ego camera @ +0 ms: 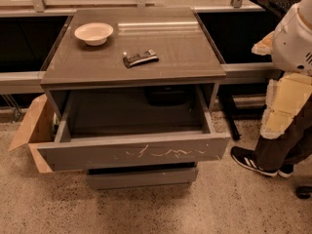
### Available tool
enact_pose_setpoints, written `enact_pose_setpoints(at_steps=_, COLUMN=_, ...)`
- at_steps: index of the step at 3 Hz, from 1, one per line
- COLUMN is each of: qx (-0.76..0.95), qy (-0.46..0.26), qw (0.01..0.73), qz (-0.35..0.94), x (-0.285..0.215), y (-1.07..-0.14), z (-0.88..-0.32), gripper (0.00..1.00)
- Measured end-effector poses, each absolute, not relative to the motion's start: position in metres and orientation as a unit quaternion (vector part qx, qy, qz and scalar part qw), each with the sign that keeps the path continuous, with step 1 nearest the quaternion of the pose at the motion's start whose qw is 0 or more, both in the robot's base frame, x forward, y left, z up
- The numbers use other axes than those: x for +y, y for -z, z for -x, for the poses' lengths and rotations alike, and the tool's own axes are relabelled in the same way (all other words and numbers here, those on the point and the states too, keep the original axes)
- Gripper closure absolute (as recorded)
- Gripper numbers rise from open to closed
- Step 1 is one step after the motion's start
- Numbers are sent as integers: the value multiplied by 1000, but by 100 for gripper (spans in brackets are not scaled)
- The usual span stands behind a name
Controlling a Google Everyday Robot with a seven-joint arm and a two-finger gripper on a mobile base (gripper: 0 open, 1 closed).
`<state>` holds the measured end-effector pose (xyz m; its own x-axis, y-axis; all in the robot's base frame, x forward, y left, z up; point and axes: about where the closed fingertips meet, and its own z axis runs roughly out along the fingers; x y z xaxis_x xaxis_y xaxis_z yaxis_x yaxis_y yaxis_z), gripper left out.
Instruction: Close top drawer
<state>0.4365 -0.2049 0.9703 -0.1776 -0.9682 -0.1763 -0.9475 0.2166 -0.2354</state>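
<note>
The top drawer (131, 152) is a wide grey drawer with pale scratch marks across its flat front. It stands pulled far out of the grey cabinet (136, 57), and a black object lies at the back inside it. A white rounded part of my arm (295, 35) shows at the right edge, to the right of the cabinet and well above the drawer front. My gripper is in view.
A white bowl (93, 33) and a dark flat packet (140, 58) lie on the cabinet top. A narrower grey drawer front (141, 176) sits below. A cardboard box (34, 130) stands at the left. A person's legs and black shoes (253, 162) are at the right.
</note>
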Motion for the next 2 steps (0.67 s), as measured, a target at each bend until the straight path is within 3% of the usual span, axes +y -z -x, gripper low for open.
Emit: enact_pose_setpoints(at_steps=2, qx=754, qy=2, qw=159, qz=638, x=-193, y=-936, z=-439, gripper=0)
